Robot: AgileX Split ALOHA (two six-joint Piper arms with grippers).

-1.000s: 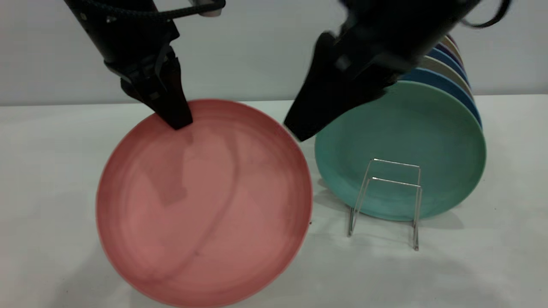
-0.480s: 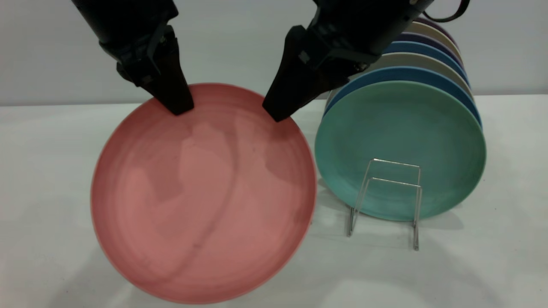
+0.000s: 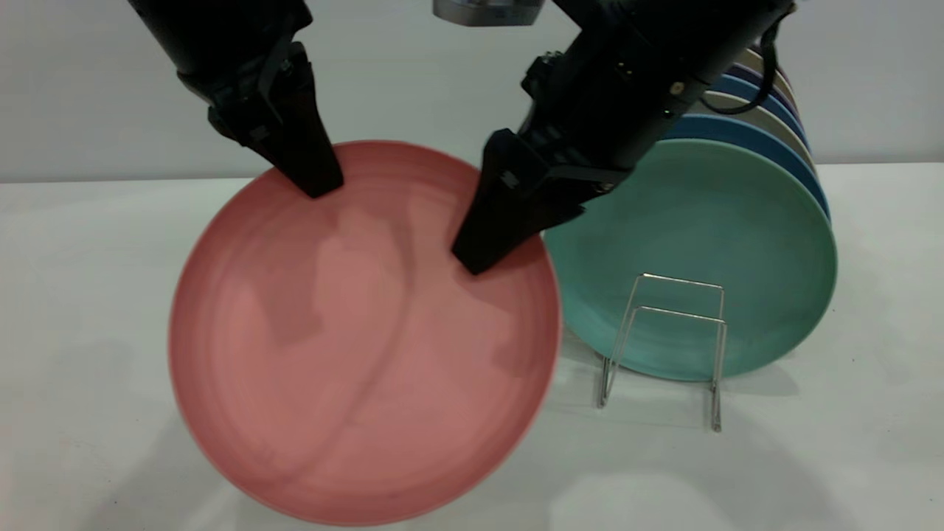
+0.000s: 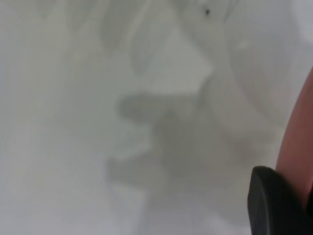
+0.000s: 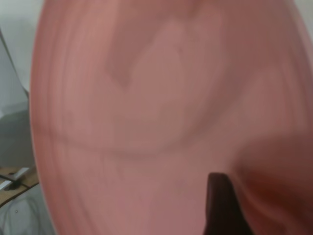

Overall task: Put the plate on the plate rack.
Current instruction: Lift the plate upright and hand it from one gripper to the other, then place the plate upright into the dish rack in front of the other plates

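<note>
Exterior view: the plate [image 3: 361,332] is seen tilted up on edge toward the camera, its lower rim low at 6 o'clock near or on the worktop [image 3: 811,457]; contact there cannot be confirmed. The left gripper [image 3: 313,177] is clamped on the plate's upper rim at about 11 o'clock, one black finger [image 3: 302,147] lying over the face, so the plate is judged to hang from this grip and to be kept upright for sliding into a slot.

The right gripper [image 3: 490,247] is placed at the plate's 2 o'clock edge, its tip against the face. Whether its fingers are together or apart cannot be told; it appears to steady or take over the plate on the side nearest the rack.

The plate rack [image 3: 664,346] stands on the worktop at 3 o'clock from the plate, just beside its rim, with two wire loops free at the front. A teal plate [image 3: 708,251] leans behind those loops, and further plates [image 3: 767,110] in blue and cream are stacked upright behind it. The pink plate is not yet in the rack.

In the left wrist view only a sliver of plate [image 4: 298,147] and a dark finger [image 4: 274,200] are shown. In the right wrist view the plate [image 5: 146,122] fills the picture, with a dark finger [image 5: 222,205] over it.
</note>
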